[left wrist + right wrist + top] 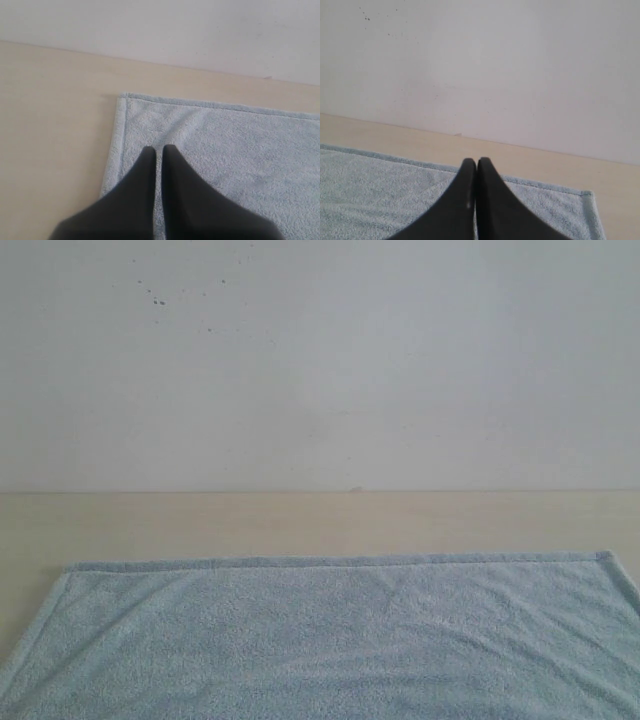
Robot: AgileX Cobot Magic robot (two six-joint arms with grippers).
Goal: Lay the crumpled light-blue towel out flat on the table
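The light-blue towel (330, 640) lies spread flat on the pale beige table (300, 525), its hemmed far edge straight and both far corners showing. Neither gripper appears in the exterior view. In the left wrist view my left gripper (159, 149) hovers over the towel (225, 145) near one far corner, black fingers together, nothing between them. In the right wrist view my right gripper (476, 161) sits above the towel (380, 185) close to its far hem, jaws shut and empty.
A white wall (320, 360) with a few dark specks rises behind the table. A strip of bare tabletop runs between the towel's far edge and the wall, with bare table (50, 125) beside the towel's side edge.
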